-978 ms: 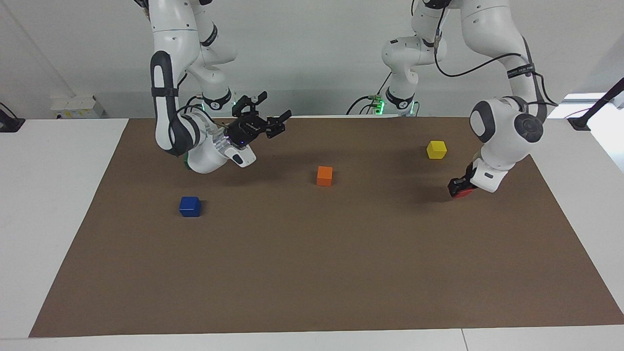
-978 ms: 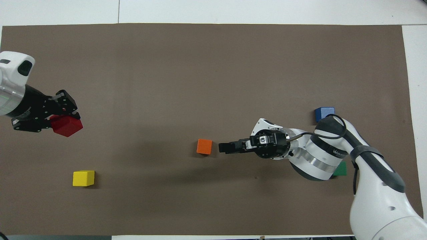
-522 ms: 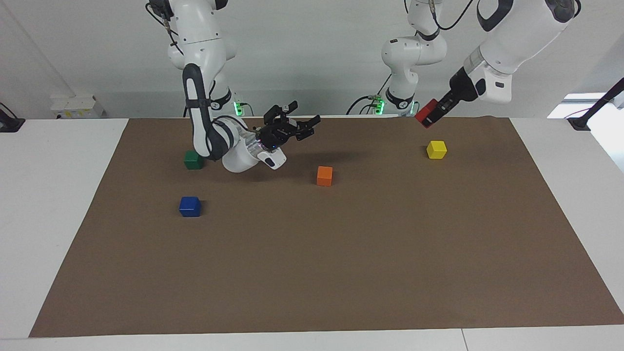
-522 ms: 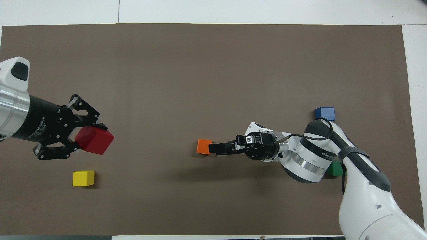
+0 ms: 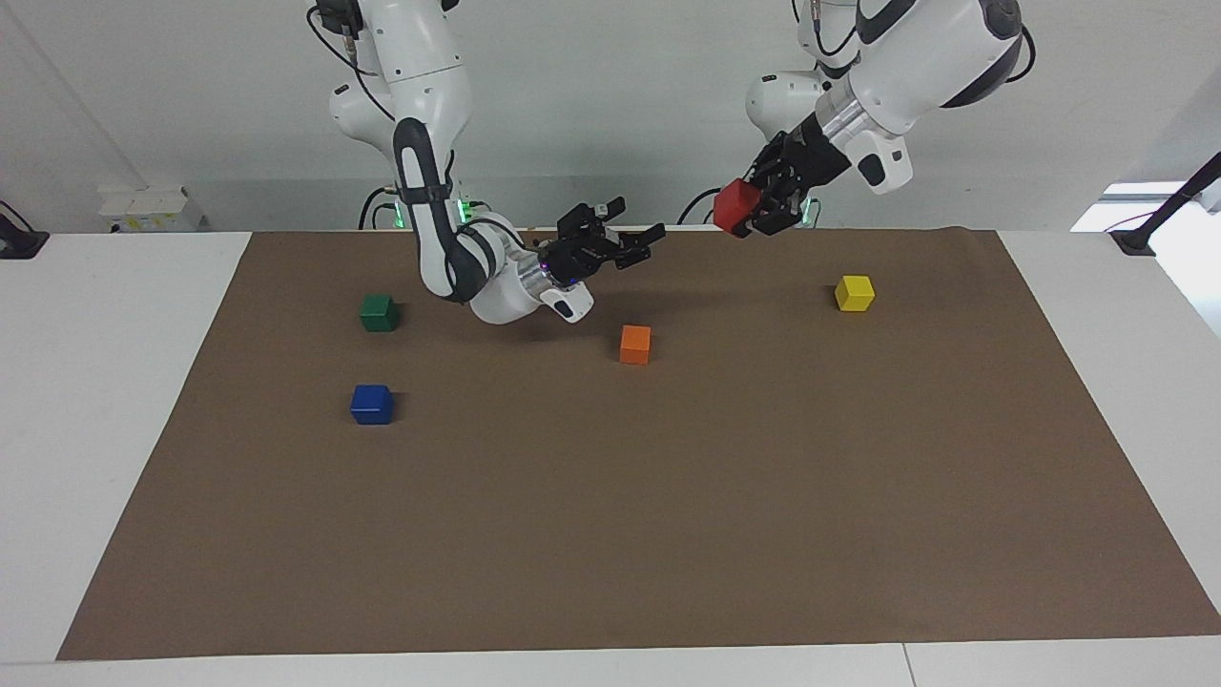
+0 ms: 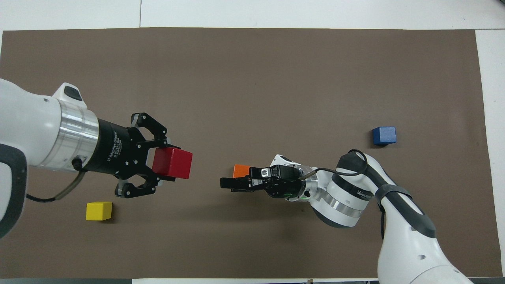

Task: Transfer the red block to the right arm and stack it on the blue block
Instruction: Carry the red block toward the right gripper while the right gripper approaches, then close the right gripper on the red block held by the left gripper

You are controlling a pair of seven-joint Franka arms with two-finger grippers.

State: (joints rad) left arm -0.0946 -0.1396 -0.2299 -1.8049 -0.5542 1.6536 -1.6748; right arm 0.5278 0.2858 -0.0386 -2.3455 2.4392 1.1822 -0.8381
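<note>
The red block [image 5: 733, 206] is held in my left gripper [image 5: 751, 210], which is shut on it, high in the air over the mat between the yellow and orange blocks; the overhead view shows the block [image 6: 173, 163] in that gripper [image 6: 163, 163]. My right gripper [image 5: 636, 218] is open and empty, raised over the orange block and pointing toward the red block, with a gap between them; it also shows in the overhead view [image 6: 225, 184]. The blue block [image 5: 371, 404] [image 6: 384, 135] sits alone on the mat toward the right arm's end.
An orange block [image 5: 635, 343] lies mid-mat, partly covered by the right gripper in the overhead view [image 6: 240, 170]. A yellow block [image 5: 854, 292] lies toward the left arm's end. A green block [image 5: 379, 312] lies nearer to the robots than the blue block. The brown mat [image 5: 668, 534] covers the table.
My left gripper raised the red block higher and carried it toward the middle. My right gripper moved toward the middle, over the orange block, staying open.
</note>
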